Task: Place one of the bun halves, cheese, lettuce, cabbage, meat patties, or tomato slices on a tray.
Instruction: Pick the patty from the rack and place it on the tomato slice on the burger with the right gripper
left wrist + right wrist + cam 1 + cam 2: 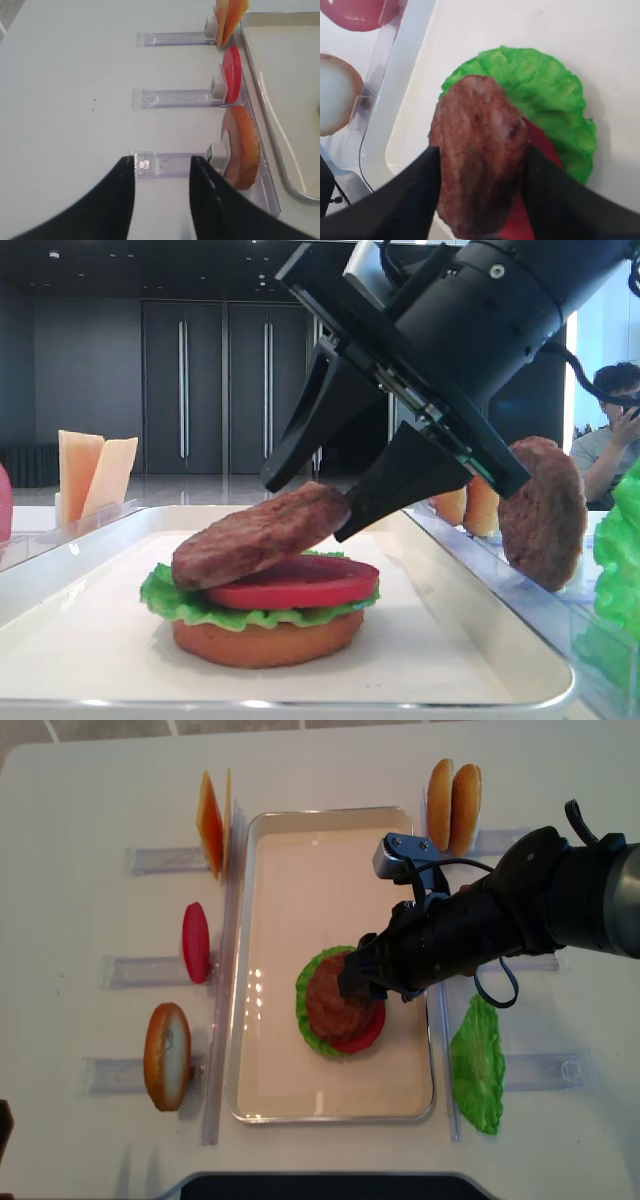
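Observation:
On the white tray (480,640) stands a stack: bun half (265,640), lettuce (165,600), tomato slice (300,585). A brown meat patty (260,535) lies tilted on top, its right end raised. My right gripper (308,508) is open around that raised end, with the lower finger at the patty's edge and the upper one clear of it. From the right wrist, the fingers flank the patty (480,145) over the lettuce (540,90). My left gripper (160,160) hangs open and empty over the table left of the tray, near an upright bun half (242,145).
Clear holders line both long sides of the tray (300,870). On the left are cheese (212,815), a tomato slice (196,942) and a bun half (167,1055). On the right are two bun halves (452,792), a lettuce leaf (478,1065) and an upright patty (545,510).

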Robot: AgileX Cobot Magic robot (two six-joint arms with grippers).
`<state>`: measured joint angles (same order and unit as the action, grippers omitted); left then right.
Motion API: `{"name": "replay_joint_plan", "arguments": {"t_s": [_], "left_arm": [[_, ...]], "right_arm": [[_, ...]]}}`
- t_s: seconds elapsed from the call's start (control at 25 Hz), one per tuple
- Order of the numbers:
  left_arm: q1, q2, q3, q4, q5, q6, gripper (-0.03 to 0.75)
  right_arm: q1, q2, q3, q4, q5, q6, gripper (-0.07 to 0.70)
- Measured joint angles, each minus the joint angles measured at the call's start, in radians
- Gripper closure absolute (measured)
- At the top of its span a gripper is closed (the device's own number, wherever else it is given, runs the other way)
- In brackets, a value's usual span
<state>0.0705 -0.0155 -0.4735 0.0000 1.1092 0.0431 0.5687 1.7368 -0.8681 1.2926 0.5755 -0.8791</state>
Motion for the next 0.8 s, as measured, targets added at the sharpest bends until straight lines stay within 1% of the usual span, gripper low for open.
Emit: {"name": "replay_joint_plan", "arguments": {"t_s": [0.36,0.56,0.68,0.8], "left_arm": [[0.0,0.0,0.0,0.0,0.0,0.0,0.433],[0.0,0.0,0.0,0.0,0.0,0.0,0.433],[0.0,0.0,0.0,0.0,0.0,0.0,0.433],[0.0,0.0,0.0,0.0,0.0,0.0,0.433]], "right_arm": [[0.0,0.0,0.0,-0.008,0.0,0.003,0.202],[0.0,-0.039,0.001,-0.023,-0.01,0.004,0.2],[0.0,-0.068,0.001,-0.041,-0.019,0.027,0.2],[0.0,-0.081,0.001,-0.085,-0.02,0.067,0.2]]}}
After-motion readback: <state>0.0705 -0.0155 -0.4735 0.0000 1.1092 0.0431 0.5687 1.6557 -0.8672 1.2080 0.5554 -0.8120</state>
